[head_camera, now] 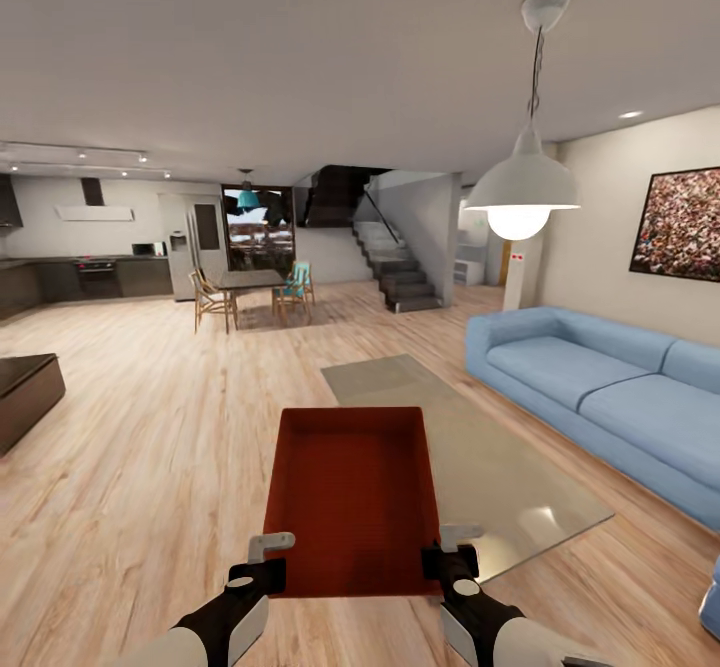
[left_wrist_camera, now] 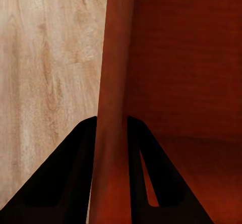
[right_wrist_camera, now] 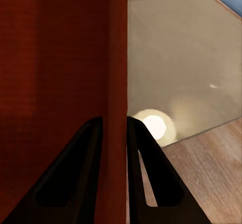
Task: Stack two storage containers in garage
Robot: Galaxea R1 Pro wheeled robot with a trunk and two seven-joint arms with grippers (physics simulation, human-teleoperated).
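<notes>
Between the two sets of fingers hangs one storage container (head_camera: 350, 497), red-orange and open-topped, carried above the living room's wood floor (head_camera: 150, 447). Left fingers (left_wrist_camera: 112, 133) are closed astride its left wall; right fingers (right_wrist_camera: 115, 133) are closed astride its right wall, each pair pinching the wall between them. Beyond the right fingers lies a glass coffee table (head_camera: 480, 447), then a blue sofa (head_camera: 590, 387). Risks, as a judgement: the thin-wall pinches may slip if the arms drift apart during travel, or the box may clip the table edge on turning.
</notes>
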